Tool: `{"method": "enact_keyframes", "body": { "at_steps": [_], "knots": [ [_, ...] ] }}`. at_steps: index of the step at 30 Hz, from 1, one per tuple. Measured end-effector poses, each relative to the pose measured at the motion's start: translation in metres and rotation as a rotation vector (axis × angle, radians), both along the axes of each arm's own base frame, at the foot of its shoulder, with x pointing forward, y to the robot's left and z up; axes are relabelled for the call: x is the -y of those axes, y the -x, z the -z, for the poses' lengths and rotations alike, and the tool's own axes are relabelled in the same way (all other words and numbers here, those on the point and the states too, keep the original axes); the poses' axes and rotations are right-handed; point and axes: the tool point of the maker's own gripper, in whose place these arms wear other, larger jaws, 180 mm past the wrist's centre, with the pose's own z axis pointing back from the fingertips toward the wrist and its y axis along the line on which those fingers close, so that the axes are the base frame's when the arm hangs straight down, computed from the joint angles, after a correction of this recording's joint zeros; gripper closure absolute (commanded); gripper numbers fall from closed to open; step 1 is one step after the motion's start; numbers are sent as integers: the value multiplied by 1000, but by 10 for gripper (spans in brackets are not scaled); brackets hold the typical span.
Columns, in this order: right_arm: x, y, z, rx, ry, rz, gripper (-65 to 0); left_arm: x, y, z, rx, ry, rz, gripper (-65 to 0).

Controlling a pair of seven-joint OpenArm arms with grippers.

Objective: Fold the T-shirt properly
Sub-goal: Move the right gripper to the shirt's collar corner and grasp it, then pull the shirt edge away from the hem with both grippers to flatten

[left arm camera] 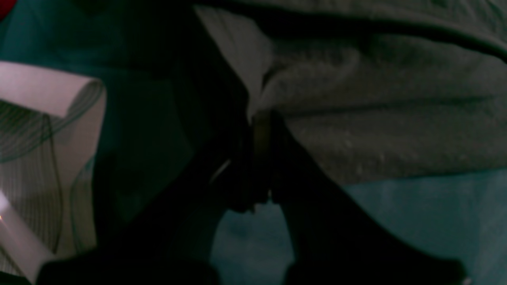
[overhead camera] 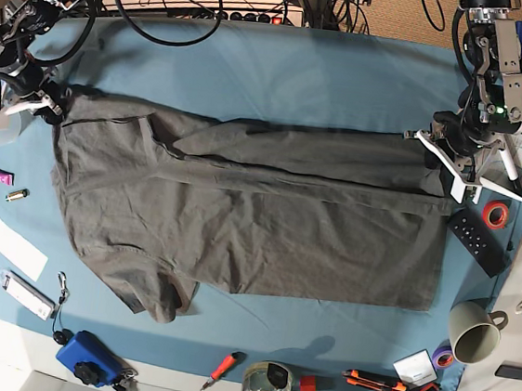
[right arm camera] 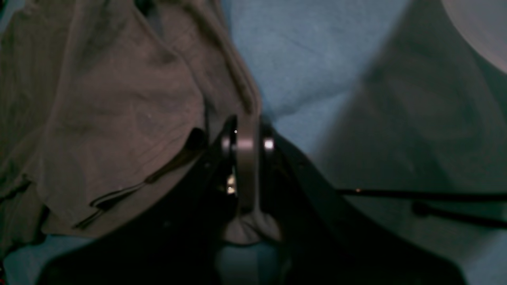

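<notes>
Left claw (left arm camera: 261, 158) and right claw (right arm camera: 247, 158) each clamped on a far-edge corner of the shirt (overhead camera: 249, 222). Soft, light, limp; expect sag between the grips.

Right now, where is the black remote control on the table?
In the base view, the black remote control lies on the blue table cloth at the right edge, just beyond the T-shirt, beside the red tape roll.

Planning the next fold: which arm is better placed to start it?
Neither clearly: left claw and right claw each pinch an opposite end of the T-shirt, so they likely move together.
</notes>
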Motion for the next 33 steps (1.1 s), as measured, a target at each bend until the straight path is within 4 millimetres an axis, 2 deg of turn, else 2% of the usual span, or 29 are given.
{"method": "enact_keyframes", "body": {
  "at_steps": [5, 10, 19, 27, 33],
  "knots": [
    [6, 3, -11, -48, 81, -47, 0, -4, 1, 0, -5, -23, 10, 0],
    [21, -1, -36, -38, 164, -66, 0, -9, 5, -2, -27, -43, 27, 0],
    [20, 2, -33, -55, 154, -57, 0, -15, 11, -2, -49, -67, 43, 0],
    [18, 7, -30, -82, 145, -66, 0, -26, 35, -3, -84, -141, 76, 0],
    [18, 25, -28, -128, 172, -88, 0, -25, 47, -3, -94, -153, 85, 0]
  ]
}}
